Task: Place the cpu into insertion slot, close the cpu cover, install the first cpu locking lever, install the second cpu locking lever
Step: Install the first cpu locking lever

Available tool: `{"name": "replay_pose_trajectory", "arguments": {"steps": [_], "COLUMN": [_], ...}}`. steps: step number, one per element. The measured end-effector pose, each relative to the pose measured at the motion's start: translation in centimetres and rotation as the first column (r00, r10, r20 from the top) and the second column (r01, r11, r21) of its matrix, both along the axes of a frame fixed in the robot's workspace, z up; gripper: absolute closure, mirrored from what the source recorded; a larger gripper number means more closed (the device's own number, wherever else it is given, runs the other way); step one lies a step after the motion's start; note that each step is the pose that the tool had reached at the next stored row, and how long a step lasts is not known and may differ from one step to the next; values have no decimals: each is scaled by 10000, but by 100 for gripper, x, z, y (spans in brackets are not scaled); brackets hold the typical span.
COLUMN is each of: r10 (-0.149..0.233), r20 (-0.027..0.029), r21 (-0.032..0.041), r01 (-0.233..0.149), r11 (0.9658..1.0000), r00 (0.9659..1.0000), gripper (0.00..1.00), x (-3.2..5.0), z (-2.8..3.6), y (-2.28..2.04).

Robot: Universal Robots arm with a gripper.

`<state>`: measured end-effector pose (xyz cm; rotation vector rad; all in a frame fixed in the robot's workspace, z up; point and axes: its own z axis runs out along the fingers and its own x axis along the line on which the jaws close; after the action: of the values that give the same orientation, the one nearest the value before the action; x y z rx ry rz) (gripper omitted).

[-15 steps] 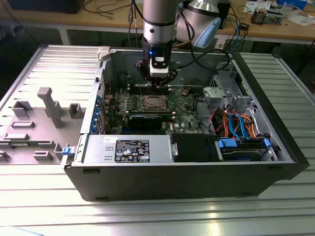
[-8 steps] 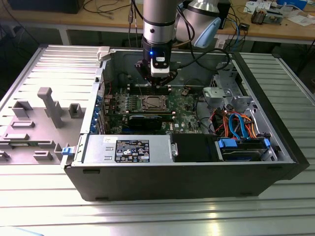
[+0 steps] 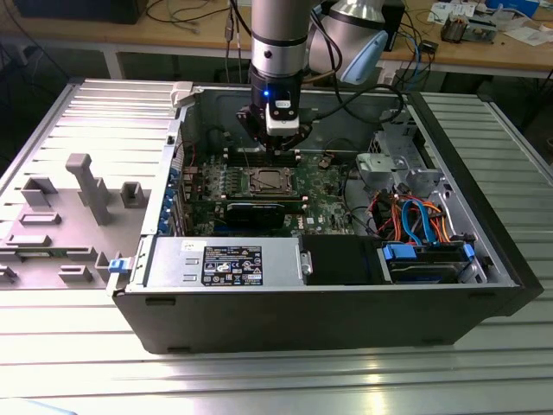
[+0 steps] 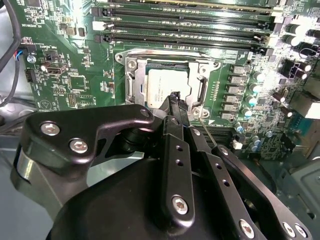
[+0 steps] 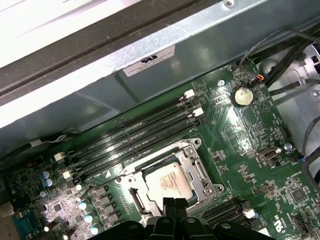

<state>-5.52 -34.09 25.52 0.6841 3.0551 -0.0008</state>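
Grey ribbed metal made up the bench (image 3: 52, 363), and on the exterior view's left of it sat a grey moulded fixture (image 3: 82, 194) with upright posts. Next along stood the open computer case (image 3: 259, 311), holding the green motherboard (image 3: 328, 203), a black power supply box (image 3: 233, 264) and, toward the exterior view's right, a drive bay with blue and orange cables (image 3: 419, 220).

Inside the case the cpu (image 5: 170, 179) lay flat in its socket on the motherboard, silvery top showing. The cpu cover (image 5: 202, 176) appeared to be down around it, the chip visible through its window; whether it was fully seated I could not tell. A thin locking lever (image 4: 206, 131) stuck out beside the socket, seemingly not yet latched.

The pincer (image 4: 175, 100) hovered just above the socket's edge, fingertips pressed together with nothing between them.

Judgement: work stood at the cover and lever stage. Doing it well would call for a steady downward push with the closed tip on the frame or lever, never on the chip or the nearby memory slots (image 5: 135, 135).
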Motion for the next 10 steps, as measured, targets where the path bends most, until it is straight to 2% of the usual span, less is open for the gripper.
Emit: {"name": "replay_pose_trajectory", "arguments": {"steps": [10], "r10": [377], "r20": [-1], "r21": [0], "r01": [-377], "r11": [9993], "r00": [9993], "gripper": [89], "x": [0], "z": [0], "y": [0]}}
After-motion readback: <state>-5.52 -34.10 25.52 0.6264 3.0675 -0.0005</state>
